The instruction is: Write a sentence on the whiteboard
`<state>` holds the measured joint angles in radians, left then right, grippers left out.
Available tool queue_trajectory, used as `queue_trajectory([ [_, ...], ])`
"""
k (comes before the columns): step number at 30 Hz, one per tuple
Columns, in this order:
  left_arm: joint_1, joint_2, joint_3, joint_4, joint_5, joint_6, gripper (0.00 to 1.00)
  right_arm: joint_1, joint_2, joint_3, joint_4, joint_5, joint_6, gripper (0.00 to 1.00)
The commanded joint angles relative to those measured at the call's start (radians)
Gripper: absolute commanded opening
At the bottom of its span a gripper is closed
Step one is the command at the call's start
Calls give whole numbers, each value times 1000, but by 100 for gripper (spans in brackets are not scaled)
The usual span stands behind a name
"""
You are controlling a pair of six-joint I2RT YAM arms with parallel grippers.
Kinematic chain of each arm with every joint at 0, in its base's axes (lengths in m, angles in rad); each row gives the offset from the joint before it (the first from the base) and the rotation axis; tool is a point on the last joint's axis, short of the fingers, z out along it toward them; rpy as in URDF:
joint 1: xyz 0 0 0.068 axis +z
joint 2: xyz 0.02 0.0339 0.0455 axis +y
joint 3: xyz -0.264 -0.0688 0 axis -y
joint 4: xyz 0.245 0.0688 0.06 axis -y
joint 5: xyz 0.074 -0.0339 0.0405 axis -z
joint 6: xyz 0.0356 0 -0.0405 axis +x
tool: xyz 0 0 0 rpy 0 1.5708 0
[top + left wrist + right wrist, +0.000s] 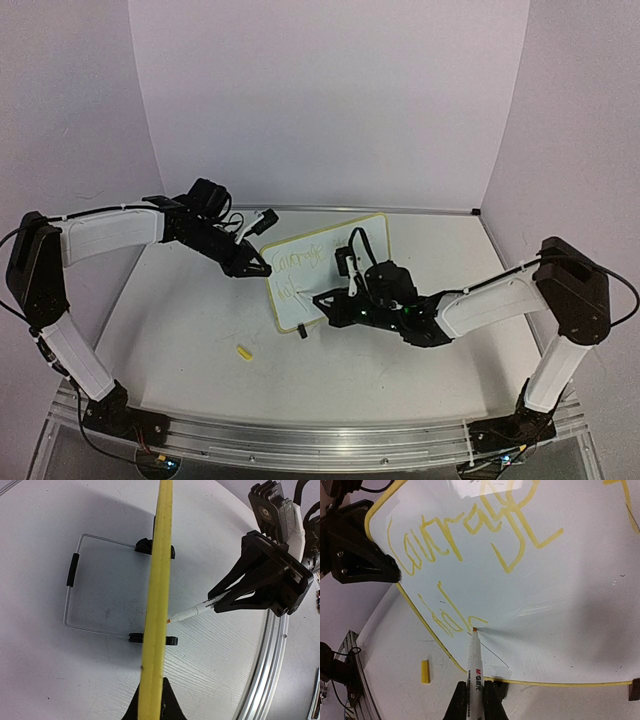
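The right pincer [474,695] is closed tight on one white marker [473,662]. The marker's tip touches the whiteboard [560,605] at the end of the lower line. The sentence [427,550] has two yellow lines. The left pincer [256,268] is closed on the whiteboard's edge on the left arm's side. The whiteboard stands tilted on the table [420,350] on two black clip feet [155,547], with one wire stand [73,570] behind it. One small yellow piece [425,671] lies just in front of the whiteboard's lower corner.
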<state>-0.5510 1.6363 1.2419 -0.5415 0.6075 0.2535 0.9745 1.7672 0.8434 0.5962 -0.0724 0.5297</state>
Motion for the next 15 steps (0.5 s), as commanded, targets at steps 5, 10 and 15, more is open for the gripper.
queue_trajectory([
  [5, -3, 16, 2, -49, -127, 57, 0, -6, -19, 6, 13, 71, 2, 0],
  [10, -3, 16, 2, -49, -127, 57, 0, -6, -25, 30, 9, 99, -10, 0],
  [15, -3, 15, 3, -49, -127, 57, 0, -6, -44, 50, 8, 123, -23, 0],
])
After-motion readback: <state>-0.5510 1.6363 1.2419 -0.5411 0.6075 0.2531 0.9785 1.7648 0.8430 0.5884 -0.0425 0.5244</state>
